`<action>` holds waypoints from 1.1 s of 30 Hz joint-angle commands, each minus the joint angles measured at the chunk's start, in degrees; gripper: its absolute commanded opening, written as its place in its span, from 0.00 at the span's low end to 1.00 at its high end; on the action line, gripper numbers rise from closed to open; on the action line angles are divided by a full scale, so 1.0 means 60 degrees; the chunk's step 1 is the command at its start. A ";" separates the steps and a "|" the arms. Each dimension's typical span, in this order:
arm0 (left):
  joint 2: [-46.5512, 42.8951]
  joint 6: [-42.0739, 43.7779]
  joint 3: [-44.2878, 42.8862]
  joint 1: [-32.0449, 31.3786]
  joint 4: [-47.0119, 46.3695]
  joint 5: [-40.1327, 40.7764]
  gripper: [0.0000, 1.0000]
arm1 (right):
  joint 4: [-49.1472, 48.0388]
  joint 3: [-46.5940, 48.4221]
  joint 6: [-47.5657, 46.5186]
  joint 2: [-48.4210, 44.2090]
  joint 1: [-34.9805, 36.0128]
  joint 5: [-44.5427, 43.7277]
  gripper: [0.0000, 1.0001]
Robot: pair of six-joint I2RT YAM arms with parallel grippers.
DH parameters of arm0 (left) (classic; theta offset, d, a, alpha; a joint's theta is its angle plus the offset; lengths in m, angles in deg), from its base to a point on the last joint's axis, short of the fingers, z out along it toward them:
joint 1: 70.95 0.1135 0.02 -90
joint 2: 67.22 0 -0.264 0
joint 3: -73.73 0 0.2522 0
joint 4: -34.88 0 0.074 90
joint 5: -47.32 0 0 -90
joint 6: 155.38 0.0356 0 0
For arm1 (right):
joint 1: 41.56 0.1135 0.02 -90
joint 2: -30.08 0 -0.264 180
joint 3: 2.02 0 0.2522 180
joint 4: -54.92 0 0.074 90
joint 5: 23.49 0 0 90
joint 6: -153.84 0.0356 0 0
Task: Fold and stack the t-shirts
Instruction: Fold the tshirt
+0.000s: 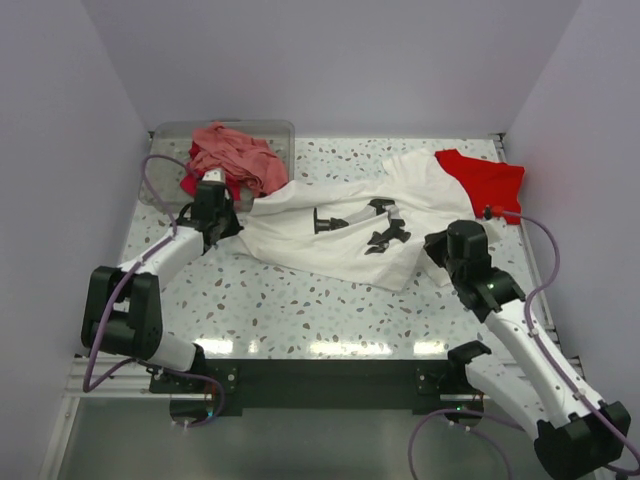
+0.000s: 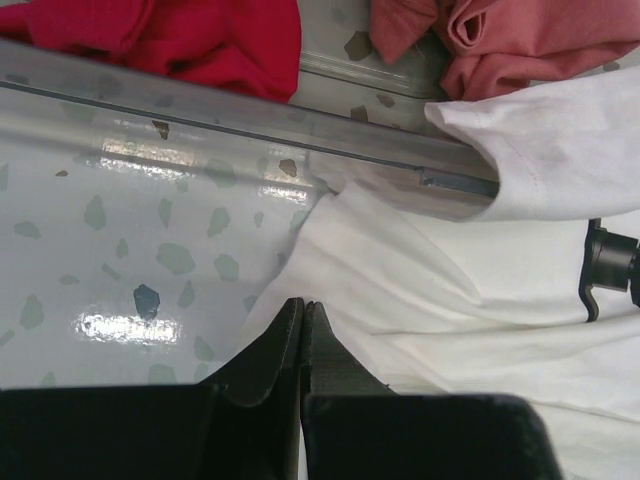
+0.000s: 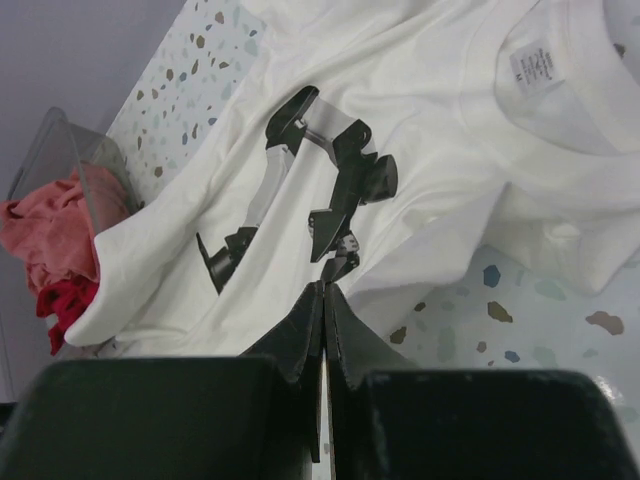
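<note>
Both jaws are clenched, tips at the edge of the white t-shirt [image 1: 300,240].

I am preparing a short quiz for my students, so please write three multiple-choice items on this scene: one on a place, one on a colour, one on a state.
1. Where does the salmon-pink t-shirt lie? A in the clear bin, far left; B at the near edge; C at the far right.
2. What colour is the print on the white t-shirt? A blue; B black; C green.
3. How do the jaws of the left gripper and right gripper stand? A both wide open; B both closed; C one open, one closed.
Key: 1 A, it is heaped in the bin; 2 B, the figure is black on white; 3 B, in each wrist view the jaws meet at the shirt's edge.
</note>
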 commanded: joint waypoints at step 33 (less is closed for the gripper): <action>-0.7862 -0.1161 0.1869 -0.0011 0.4067 -0.1148 0.00 | 0.6888 0.3255 -0.2263 -0.4955 -0.0043 -0.1471 0.00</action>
